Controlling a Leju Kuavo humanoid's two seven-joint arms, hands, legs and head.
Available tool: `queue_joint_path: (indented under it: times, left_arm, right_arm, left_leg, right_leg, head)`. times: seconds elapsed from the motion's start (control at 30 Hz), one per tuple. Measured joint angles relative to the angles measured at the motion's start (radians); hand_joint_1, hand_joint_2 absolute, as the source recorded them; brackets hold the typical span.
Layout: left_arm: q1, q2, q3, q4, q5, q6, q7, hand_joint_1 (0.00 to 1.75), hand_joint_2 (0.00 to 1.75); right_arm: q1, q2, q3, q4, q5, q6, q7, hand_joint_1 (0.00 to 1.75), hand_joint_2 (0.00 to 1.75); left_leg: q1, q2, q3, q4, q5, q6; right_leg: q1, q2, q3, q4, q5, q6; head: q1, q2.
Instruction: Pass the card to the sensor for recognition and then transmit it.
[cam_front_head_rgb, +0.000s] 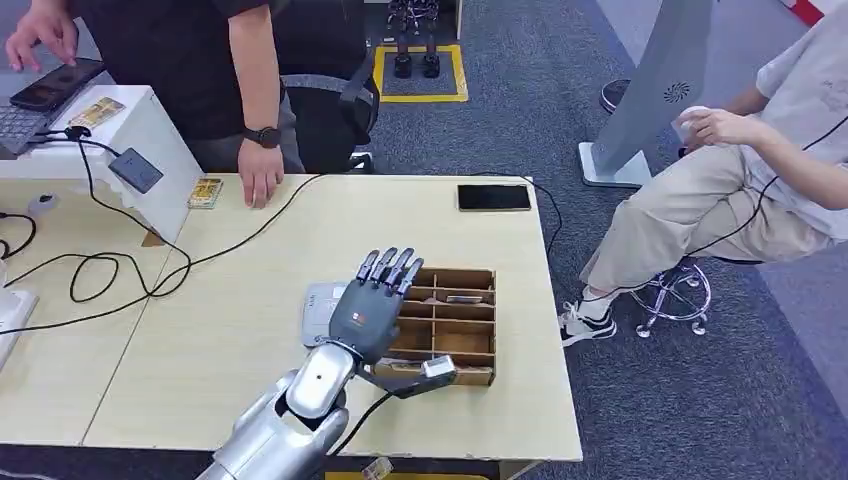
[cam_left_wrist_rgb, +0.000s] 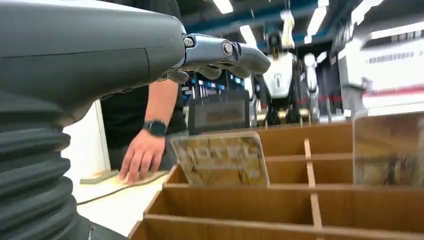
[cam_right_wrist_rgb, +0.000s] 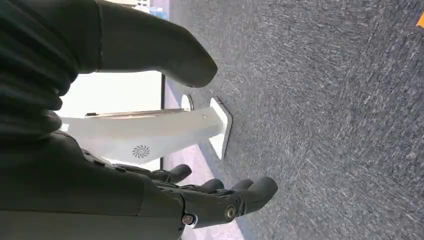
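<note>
Left hand (cam_front_head_rgb: 378, 300) hovers over the compartmented wooden card box (cam_front_head_rgb: 470, 342), fingers straight, spread apart, holding nothing; gold-printed card (cam_left_wrist_rgb: 220, 159) stands upright in a box slot—I'd drop straight down, pinch its top edge, avoid dividers.

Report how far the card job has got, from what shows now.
Done: nothing visibly. In hand: the left robot hand hovers with fingers spread over the wooden divided box, holding nothing; a card stands in a compartment. The right robot hand hangs empty. Left: gripping a card, presenting it to the sensor, passing it on.
</note>
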Motion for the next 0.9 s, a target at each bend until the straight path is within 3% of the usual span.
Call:
queue_joint_path:
  times: [0.1,0.47,0.5,0.53,0.9]
  left_arm:
    - [-0.014,0.000,0.000,0.000,0.007,-0.051,0.000,0.00,1.75]
    - [-0.032,0.000,0.000,0.000,0.039,-0.102,0.006,0.00,1.75]
    - [-0.032,0.000,0.000,0.000,0.044,-0.100,0.009,1.59,1.75]
    - [-0.032,0.000,0.000,0.000,0.046,-0.094,0.011,1.75,1.75]
    - [-0.032,0.000,0.000,-0.010,0.071,-0.045,-0.005,1.75,1.75]
  right_arm:
    - [0.001,0.000,-0.006,-0.001,0.000,0.001,0.000,0.00,1.75]
    - [0.003,0.000,-0.015,-0.002,0.000,0.001,0.000,0.00,1.75]
    - [0.003,0.000,-0.015,-0.002,0.000,0.001,0.000,0.00,1.75]
    - [0.003,0.000,-0.016,-0.002,0.000,0.001,0.000,0.00,1.75]
    - [0.003,0.000,-0.021,-0.002,0.000,0.001,0.000,0.00,1.75]
  left_leg:
    - [0.000,0.000,0.000,0.000,0.000,0.000]
    - [0.000,0.000,0.000,0.000,0.000,0.000]
    - [0.000,0.000,0.000,0.000,0.000,0.000]
    - [0.000,0.000,0.000,0.000,0.000,0.000]
    - [0.000,0.000,0.000,0.000,0.000,0.000]
  right_leg:
    - [0.000,0.000,0.000,0.000,0.000,0.000]
    - [0.000,0.000,0.000,0.000,0.000,0.000]
    - [0.000,0.000,0.000,0.000,0.000,0.000]
    - [0.000,0.000,0.000,0.000,0.000,0.000]
    - [0.000,0.000,0.000,0.000,0.000,0.000]
  head:
    - [0.000,0.000]
    - [0.000,0.000]
    - [0.000,0.000]
    - [0.000,0.000]
    - [0.000,0.000]
